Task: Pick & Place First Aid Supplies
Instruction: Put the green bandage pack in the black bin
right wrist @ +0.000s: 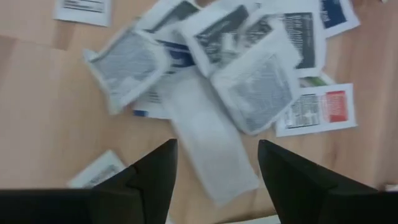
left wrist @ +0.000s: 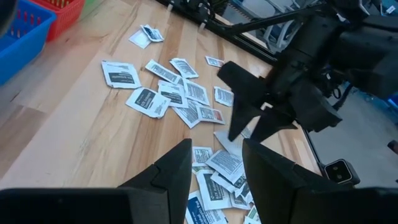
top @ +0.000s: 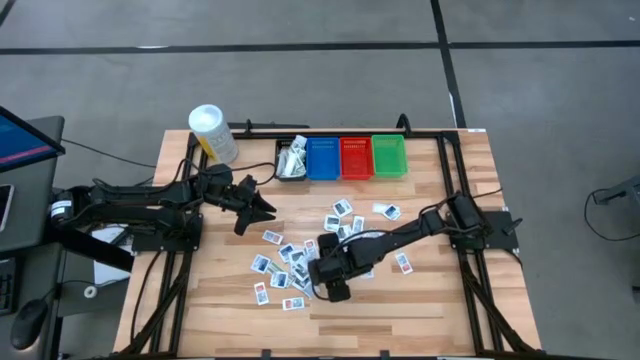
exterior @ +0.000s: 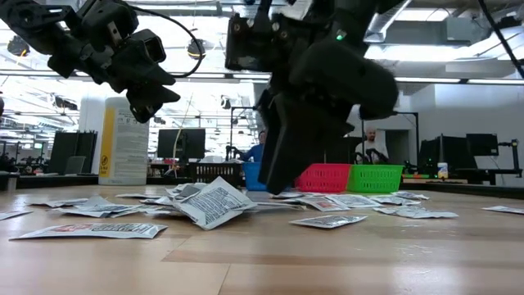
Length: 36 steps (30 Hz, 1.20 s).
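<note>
The first aid supplies (top: 290,255) are small flat white packets with dark, blue or red print, lying loose and overlapping on the wooden table. My right gripper (top: 320,268) points steeply down over the pile with its fingers open. In the right wrist view, the gripper (right wrist: 214,177) has a long white packet (right wrist: 208,146) lying on the pile below the gap between its fingers. My left gripper (top: 262,207) hangs open and empty above the table, left of the pile. From the left wrist view, the left gripper (left wrist: 217,168) looks across at the right one.
Black (top: 292,160), blue (top: 322,157), red (top: 356,157) and green (top: 389,156) bins stand in a row at the far edge. The black one holds some packets. A white tub with a yellow label (top: 212,133) stands at the far left. Bare wood lies near the front edge.
</note>
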Motion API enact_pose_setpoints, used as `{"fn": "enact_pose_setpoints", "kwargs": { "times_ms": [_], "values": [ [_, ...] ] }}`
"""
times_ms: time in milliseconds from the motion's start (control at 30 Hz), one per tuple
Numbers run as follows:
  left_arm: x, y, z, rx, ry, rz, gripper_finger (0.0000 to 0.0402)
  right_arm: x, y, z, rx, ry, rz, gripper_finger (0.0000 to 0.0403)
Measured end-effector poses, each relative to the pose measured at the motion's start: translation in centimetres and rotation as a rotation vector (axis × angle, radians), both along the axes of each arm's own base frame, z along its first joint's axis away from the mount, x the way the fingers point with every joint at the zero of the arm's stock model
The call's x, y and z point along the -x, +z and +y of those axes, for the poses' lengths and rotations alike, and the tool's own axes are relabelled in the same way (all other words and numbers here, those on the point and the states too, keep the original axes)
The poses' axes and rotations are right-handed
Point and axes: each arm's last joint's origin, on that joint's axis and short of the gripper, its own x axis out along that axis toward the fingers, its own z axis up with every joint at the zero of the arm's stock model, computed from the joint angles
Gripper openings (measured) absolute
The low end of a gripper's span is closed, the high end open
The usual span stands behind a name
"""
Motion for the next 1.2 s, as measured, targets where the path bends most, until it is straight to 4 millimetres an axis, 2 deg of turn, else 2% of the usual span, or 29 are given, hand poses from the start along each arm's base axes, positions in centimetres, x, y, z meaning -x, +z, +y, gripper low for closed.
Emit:
{"fn": "enact_pose_setpoints", "kwargs": {
  "times_ms": [267,567,767,1200],
  "values": [
    [-0.2,0.0,-0.8,-0.002,-0.047,0.000,0.0143,-0.6,-0.7,-1.7,-0.075,0.066,0.045,0.0213],
    [-0.2,-0.3,-1.5,-0.018,-0.054,0.011,0.0143,-1.0,-4.2,-1.5,-0.108,0.059,0.133,0.0207],
    [0.1,-1.2,-1.7,-0.013,-0.051,0.040,0.0143,-0.9,-3.7,-1.5,-0.119,0.025,0.123,0.0199],
    [0.3,-1.7,-1.7,-0.010,-0.051,0.051,0.0143,-0.4,-1.6,-1.4,-0.156,0.007,0.100,0.0108]
  ]
}}
